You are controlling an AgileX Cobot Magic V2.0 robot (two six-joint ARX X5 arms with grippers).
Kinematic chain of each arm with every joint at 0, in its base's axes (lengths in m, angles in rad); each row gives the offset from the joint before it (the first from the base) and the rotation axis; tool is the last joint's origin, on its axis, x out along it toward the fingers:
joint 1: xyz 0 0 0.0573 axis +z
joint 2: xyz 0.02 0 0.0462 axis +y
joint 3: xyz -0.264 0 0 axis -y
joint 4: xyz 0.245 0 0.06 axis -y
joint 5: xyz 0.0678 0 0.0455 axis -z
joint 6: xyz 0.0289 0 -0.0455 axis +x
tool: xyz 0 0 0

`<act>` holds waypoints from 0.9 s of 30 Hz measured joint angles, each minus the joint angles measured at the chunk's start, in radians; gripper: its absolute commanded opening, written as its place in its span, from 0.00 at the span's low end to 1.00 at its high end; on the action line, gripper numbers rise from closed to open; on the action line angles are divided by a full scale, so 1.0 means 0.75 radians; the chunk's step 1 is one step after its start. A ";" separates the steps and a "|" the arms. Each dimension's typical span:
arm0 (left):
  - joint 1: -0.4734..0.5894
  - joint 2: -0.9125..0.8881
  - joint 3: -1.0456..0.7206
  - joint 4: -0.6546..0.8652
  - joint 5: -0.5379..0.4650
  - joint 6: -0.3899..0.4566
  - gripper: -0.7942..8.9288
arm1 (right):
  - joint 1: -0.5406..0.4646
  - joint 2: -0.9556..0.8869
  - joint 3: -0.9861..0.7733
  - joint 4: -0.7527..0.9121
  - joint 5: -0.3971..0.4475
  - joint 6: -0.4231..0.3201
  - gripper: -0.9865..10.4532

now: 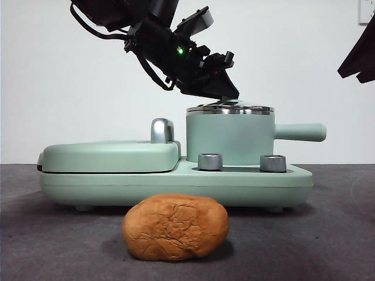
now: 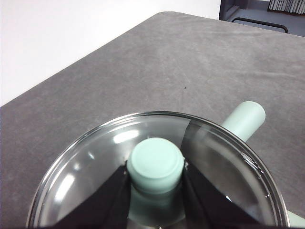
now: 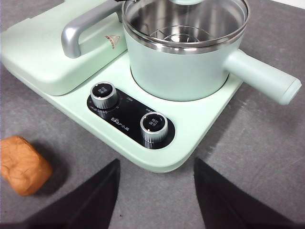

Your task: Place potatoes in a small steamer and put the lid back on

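Observation:
The potato (image 1: 176, 227) lies on the grey table in front of the cooker; it also shows in the right wrist view (image 3: 23, 164). The small steamer (image 1: 229, 137) stands on the cooker's right side, its handle pointing right; it also shows in the right wrist view (image 3: 183, 62). The glass lid (image 2: 86, 171) sits on the steamer's rim. My left gripper (image 1: 221, 93) reaches down from the upper left, and in the left wrist view my left gripper (image 2: 156, 168) is shut on the lid's green knob (image 2: 156, 162). My right gripper (image 3: 156, 161) is open and empty above the table in front of the cooker.
The mint-green cooker base (image 1: 176, 184) carries a closed grill plate (image 1: 111, 155) with a steel handle (image 1: 161, 130) on the left and two steel dials (image 1: 210, 161) (image 1: 272, 163) at the front. A black arm tip (image 1: 358, 55) shows at the top right.

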 measured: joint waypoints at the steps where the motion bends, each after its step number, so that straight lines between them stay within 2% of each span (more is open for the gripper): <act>1: 0.000 -0.004 0.000 -0.006 -0.001 0.002 0.09 | 0.000 0.000 0.000 0.000 0.000 0.000 0.30; 13: 0.009 -0.150 0.000 -0.060 -0.006 0.001 0.09 | 0.000 0.000 0.000 0.000 0.000 0.000 0.30; 22: 0.049 -0.284 0.000 -0.371 -0.006 -0.031 0.09 | 0.002 0.000 0.000 -0.003 -0.033 -0.010 0.31; 27: 0.083 -0.386 -0.021 -0.452 -0.006 -0.044 0.09 | 0.058 0.000 0.000 -0.008 -0.061 -0.067 0.36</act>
